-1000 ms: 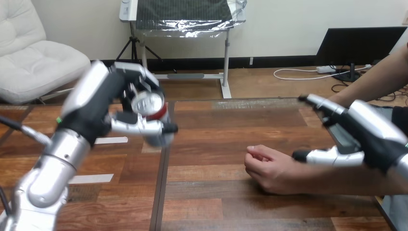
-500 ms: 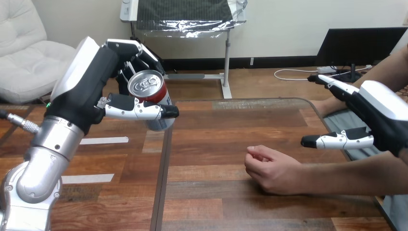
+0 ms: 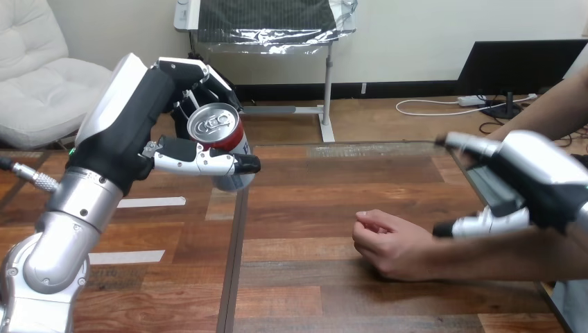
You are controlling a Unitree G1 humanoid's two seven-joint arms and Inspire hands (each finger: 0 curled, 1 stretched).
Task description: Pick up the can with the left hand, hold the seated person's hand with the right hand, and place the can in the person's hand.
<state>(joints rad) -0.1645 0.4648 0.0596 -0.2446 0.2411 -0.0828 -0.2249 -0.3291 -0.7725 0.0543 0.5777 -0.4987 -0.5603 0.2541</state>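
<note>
**Operator:** Where am I in the task?

**Spotter:** Your pickup is done. Your left hand (image 3: 132, 135) has its fingers and thumb curled round the red metal can with a silver top (image 3: 223, 139). It holds the can roughly upright, lifted clear above the far left part of the brown wooden table (image 3: 319, 180). The step in hand is the second one, taking the person's hand.

**Operator:** And my right?

**Spotter:** Your right hand (image 3: 537, 180) hangs over the person's forearm (image 3: 513, 257) at the right side. Its fingers are straight, the thumb is spread away from them, and it clasps nothing. I cannot tell whether it touches the arm. The person's hand (image 3: 392, 244) rests on the table near the middle, loosely closed, just left of your thumb tip.

**Operator:** So what next?

**Spotter:** I'd judge you need to bring the right hand lower and leftward onto the wrist or hand, then curl round it gently. The person's fingers must open, palm up, before the can goes in.

**Operator:** Room to move?

**Spotter:** Bare tabletop lies between the can and the person's hand, with nothing to knock. Watch the table's right edge, close below your right hand. Watch too the dark seam (image 3: 236, 263) running front to back beneath the can. Carry the can across high and neither should trouble you.
</note>
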